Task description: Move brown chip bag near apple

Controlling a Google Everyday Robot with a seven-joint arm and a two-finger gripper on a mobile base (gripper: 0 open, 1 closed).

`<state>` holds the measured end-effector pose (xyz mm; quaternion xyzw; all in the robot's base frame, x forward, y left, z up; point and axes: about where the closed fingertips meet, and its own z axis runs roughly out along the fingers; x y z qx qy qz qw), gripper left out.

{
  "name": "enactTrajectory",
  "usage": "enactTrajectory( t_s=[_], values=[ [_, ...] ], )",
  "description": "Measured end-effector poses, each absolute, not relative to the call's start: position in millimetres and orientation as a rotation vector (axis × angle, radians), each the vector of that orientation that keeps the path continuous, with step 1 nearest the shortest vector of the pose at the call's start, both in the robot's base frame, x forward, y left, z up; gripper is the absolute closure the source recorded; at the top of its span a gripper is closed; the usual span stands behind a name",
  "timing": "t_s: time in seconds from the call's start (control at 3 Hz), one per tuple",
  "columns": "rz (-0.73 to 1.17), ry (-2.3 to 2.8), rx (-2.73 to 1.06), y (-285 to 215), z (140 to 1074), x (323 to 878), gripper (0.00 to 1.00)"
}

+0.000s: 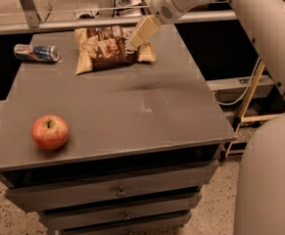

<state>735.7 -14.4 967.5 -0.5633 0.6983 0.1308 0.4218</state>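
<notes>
The brown chip bag [107,50] lies flat at the far middle of the grey cabinet top [132,111]. The red apple [50,131] sits near the front left corner, far from the bag. My gripper [132,44] hangs from the white arm at the upper right and is over the bag's right part, its cream fingers pointing down-left at the bag.
A blue-silver can [36,53] lies on its side at the far left of the top. The cabinet has drawers [117,192] below. My arm's white body [269,180] fills the right side. A cable and wooden frame [247,97] stand to the right.
</notes>
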Motion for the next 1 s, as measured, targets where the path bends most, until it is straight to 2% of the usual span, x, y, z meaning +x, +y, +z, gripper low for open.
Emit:
enactTrajectory(
  t_s=[0.33, 1.0],
  values=[
    [0.397, 1.796, -1.382, 13, 943, 749, 0.18],
    [0.313, 1.934, -1.362, 22, 890, 783, 0.64]
  ],
)
